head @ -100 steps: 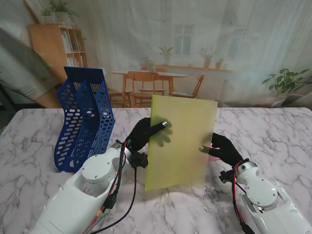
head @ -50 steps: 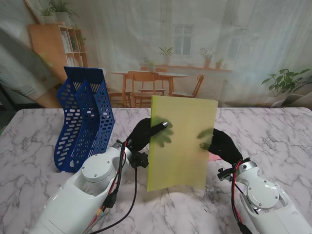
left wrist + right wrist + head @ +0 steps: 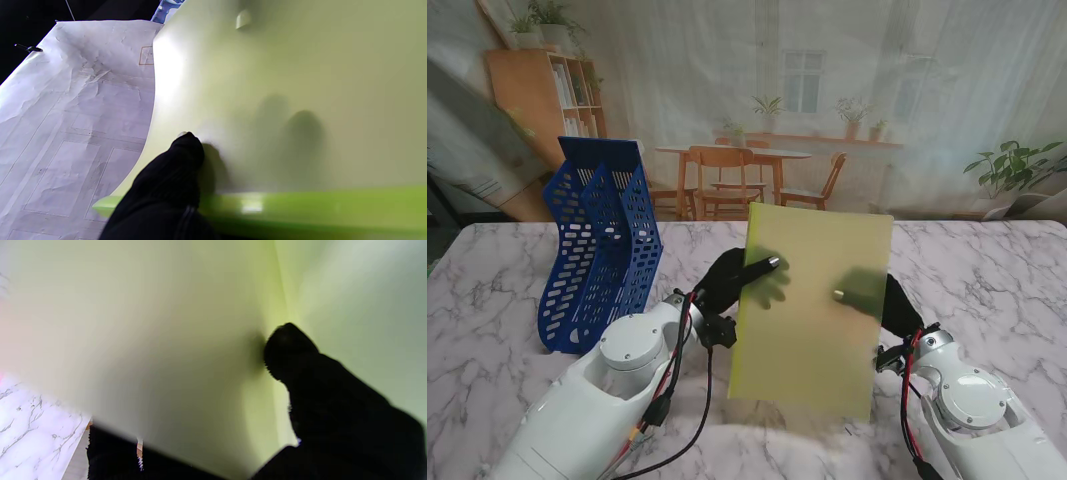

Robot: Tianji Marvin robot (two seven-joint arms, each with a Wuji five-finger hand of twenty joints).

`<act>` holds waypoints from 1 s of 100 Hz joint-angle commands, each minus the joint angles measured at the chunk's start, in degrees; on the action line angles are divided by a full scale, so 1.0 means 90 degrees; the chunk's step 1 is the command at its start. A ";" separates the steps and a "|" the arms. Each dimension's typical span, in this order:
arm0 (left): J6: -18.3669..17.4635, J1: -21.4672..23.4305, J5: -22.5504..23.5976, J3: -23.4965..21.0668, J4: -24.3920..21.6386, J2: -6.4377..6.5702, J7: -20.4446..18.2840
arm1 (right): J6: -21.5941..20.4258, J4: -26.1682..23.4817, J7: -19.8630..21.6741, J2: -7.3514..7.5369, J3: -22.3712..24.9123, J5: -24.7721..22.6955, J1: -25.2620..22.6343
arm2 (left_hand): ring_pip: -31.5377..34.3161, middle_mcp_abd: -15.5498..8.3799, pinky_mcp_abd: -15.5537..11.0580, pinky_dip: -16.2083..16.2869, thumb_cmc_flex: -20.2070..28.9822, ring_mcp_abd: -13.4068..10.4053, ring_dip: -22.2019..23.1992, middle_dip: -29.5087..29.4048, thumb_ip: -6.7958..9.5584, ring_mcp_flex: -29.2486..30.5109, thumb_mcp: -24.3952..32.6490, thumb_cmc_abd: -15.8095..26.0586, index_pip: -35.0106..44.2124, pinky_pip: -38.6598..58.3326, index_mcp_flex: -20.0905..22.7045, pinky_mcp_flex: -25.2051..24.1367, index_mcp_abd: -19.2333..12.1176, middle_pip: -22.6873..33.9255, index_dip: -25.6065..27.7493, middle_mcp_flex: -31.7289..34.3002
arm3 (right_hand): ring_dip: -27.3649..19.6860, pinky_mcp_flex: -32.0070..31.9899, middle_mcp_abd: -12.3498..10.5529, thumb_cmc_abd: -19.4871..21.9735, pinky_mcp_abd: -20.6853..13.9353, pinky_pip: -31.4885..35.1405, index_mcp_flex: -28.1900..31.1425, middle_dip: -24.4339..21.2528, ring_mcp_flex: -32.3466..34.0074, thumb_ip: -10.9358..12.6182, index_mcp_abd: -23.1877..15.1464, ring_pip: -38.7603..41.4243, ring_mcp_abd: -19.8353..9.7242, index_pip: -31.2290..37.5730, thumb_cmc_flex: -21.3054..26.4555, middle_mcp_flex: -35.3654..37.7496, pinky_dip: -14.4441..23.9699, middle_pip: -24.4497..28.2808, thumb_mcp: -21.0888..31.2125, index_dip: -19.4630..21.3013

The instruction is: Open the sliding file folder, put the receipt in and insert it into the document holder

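A yellow-green file folder (image 3: 812, 330) is held upright above the table's middle, between my two hands. My left hand (image 3: 727, 285) grips its left edge, thumb across the front and other fingers showing as shadows through the sheet. My right hand (image 3: 895, 305) is mostly hidden behind the folder's right side, with one fingertip showing through it. The left wrist view shows my left hand's thumb (image 3: 180, 160) pressed on the folder (image 3: 300, 66). The right wrist view has a black finger (image 3: 293, 350) against the folder (image 3: 133, 323). The blue document holder (image 3: 602, 240) stands at the far left. No receipt is visible.
The marble table (image 3: 507, 300) stretches across the whole stand view. My two white forearms rise from the near corners, cables running along them. A printed room backdrop hangs behind the table's far edge.
The folder has moved to the right and nearer to me, its lower edge swinging toward me. My right hand has slid behind it. The pink slip by that hand is out of sight.
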 commanded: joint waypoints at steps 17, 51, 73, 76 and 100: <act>0.0136 -0.0140 0.0026 0.0135 0.0176 -0.0113 -0.0051 | -0.0019 -0.0037 -0.0071 -0.0044 -0.0043 -0.0108 0.0009 | 0.0196 0.0019 -0.0364 0.0141 0.0542 0.0464 0.0039 0.0026 0.0026 0.0156 0.0417 0.0257 0.0081 0.0341 0.0053 0.0142 -0.0456 0.0025 -0.0005 0.0153 | 0.0331 0.1301 -0.0006 0.0139 -0.0531 0.1311 -0.0710 -0.0167 0.1422 -0.0028 0.0057 0.1288 -0.0141 -0.0110 0.0783 0.1288 0.0063 0.0421 0.0575 -0.0386; 0.0091 -0.0286 0.0328 0.0198 0.0434 -0.0146 0.0066 | -0.0201 0.0065 -0.0803 -0.0194 -0.0066 -0.0332 0.0043 | -0.0252 -0.0144 -0.0396 0.0202 0.0157 0.0414 -0.0038 -0.0453 0.0481 -0.0304 -0.1703 0.0287 -0.1531 -0.0055 -0.0400 -0.0316 -0.0331 -0.0707 -0.0865 -0.0220 | 0.1124 0.1919 0.0020 0.0331 -0.0238 0.1970 -0.0209 0.0988 0.1879 -0.0083 -0.0062 0.3029 -0.0070 0.0111 0.1026 0.1720 0.0273 0.1614 0.1089 -0.0433; -0.0002 -0.0272 0.0512 0.0078 0.0403 -0.0108 0.0102 | -0.0355 0.0023 -0.0974 -0.0233 0.0009 -0.0286 -0.0025 | -0.0684 -0.0158 -0.0338 0.0211 -0.0848 0.0383 -0.0126 -0.0999 0.0570 -0.0802 -0.1832 0.0179 -0.2609 -0.0557 -0.0670 -0.0794 -0.0311 -0.1298 -0.1315 -0.0847 | 0.1222 0.2057 0.0045 0.0351 -0.0176 0.1978 -0.0245 0.1226 0.1893 -0.0088 -0.0026 0.3287 -0.0098 0.0139 0.1067 0.1655 0.0354 0.1892 0.1156 -0.0180; -0.0024 -0.0267 0.0546 0.0054 0.0394 -0.0099 0.0105 | -0.0366 0.0017 -0.0986 -0.0237 0.0020 -0.0270 -0.0034 | -0.0696 -0.0170 -0.0333 0.0211 -0.0868 0.0377 -0.0126 -0.1020 0.0571 -0.0818 -0.1832 0.0166 -0.2620 -0.0576 -0.0653 -0.0817 -0.0332 -0.1317 -0.1324 -0.0875 | 0.1228 0.2063 0.0042 0.0350 -0.0169 0.1976 -0.0246 0.1238 0.1896 -0.0090 -0.0016 0.3302 -0.0098 0.0145 0.1064 0.1656 0.0357 0.1905 0.1156 -0.0168; -0.0173 -0.0177 0.0656 -0.0185 0.0302 -0.0043 0.0128 | -0.0380 -0.0038 -0.0974 -0.0242 0.0094 -0.0148 -0.0100 | -0.0954 -0.0208 -0.0206 0.0185 -0.0997 0.0340 -0.0181 -0.1206 0.0531 -0.1079 -0.1830 0.0188 -0.2573 -0.0893 -0.0326 -0.1142 -0.0623 -0.1537 -0.1279 -0.1035 | 0.1256 0.2102 0.0064 0.0347 -0.0127 0.1973 -0.0247 0.1298 0.1884 -0.0097 0.0025 0.3402 -0.0083 0.0141 0.1063 0.1651 0.0402 0.1947 0.1173 -0.0120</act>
